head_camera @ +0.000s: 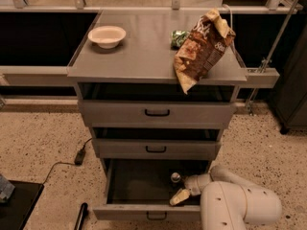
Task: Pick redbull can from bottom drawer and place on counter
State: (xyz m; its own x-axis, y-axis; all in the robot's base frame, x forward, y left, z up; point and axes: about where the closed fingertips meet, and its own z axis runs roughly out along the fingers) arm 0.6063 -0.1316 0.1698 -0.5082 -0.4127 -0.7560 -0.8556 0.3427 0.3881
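Reaching stage only: worktop (144, 56) has no can yet, bottom drawer (139, 188) is pulled open, arm (240, 207) dips into its right side, hand (179, 196) sits just beside the upright can (176, 178) on the drawer floor, spread, not pinching. Left: grasp, lift out, set on top. Chip bag (201, 51) overhangs the worktop's front right edge, bowl (107, 35) back left, green packet (179, 37) behind the bag; middle drawer (156, 149) above may crowd the lift.

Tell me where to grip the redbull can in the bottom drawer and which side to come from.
Grip the redbull can around its slim body, below the silver top. It stands upright in the right half of the bottom drawer, in its open part, so probably come from the right, where the tool hangs.
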